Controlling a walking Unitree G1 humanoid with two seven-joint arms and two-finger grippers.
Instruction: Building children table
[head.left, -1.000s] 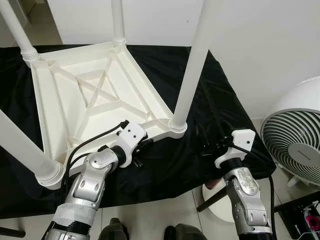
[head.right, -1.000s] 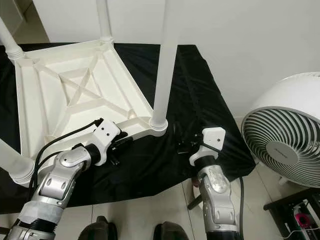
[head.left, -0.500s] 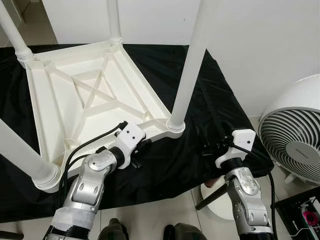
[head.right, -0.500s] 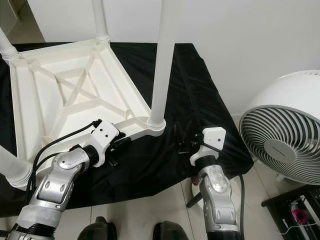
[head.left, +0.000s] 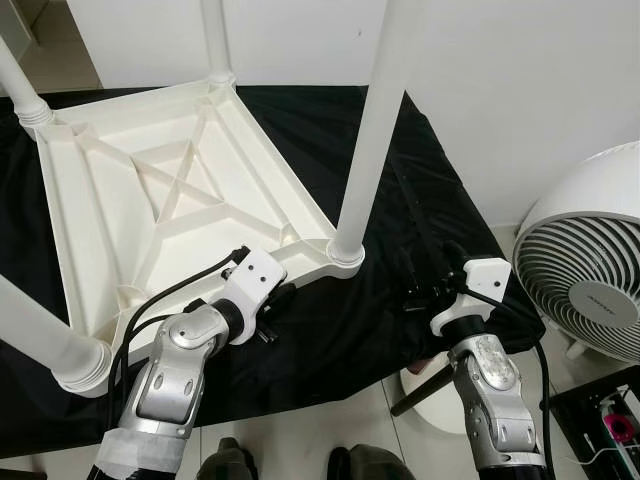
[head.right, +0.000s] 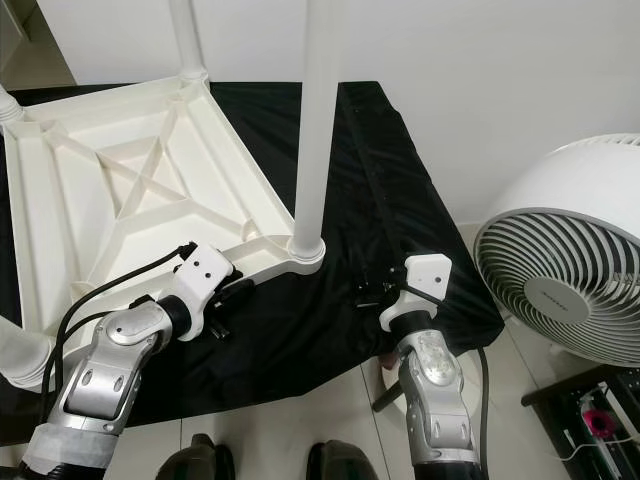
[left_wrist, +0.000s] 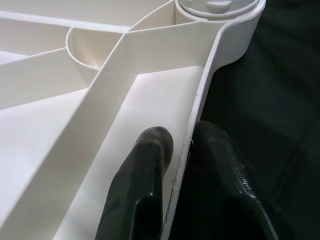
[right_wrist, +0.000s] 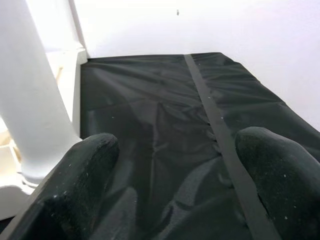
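White plastic children's table (head.left: 170, 200) lies upside down on a counter (head.left: 440, 200) covered w/ black cloth, ribbed underside facing up, X-brace in the middle. Legs stand up from its corners: near-right leg (head.left: 368, 130) rises just left of the right arm, near-left leg (head.left: 40, 335) at the picture's left edge, two more at the far corners.

Left gripper (left_wrist: 180, 142) sits at the table's near edge, close to the near-right corner socket. Its fingers (left_wrist: 150, 165) are astride the thin rim wall, one inside the frame, one outside over the cloth, gap a little wider than the rim itself. A black cable loops from the wrist back along the silver arm.

Right gripper (head.left: 425, 295) hovers over bare cloth, just right of the near-right leg, apart from it. Fingers (right_wrist: 85, 170) spread wide, nothing between them; wrist view shows the leg's base beside one finger and a seam strip in the cloth running towards the wall.

White fan (head.left: 585, 270) stands on the tiled floor to the right, well apart from the table. Round white base w/ a dark leg sits under the counter's near-right corner.
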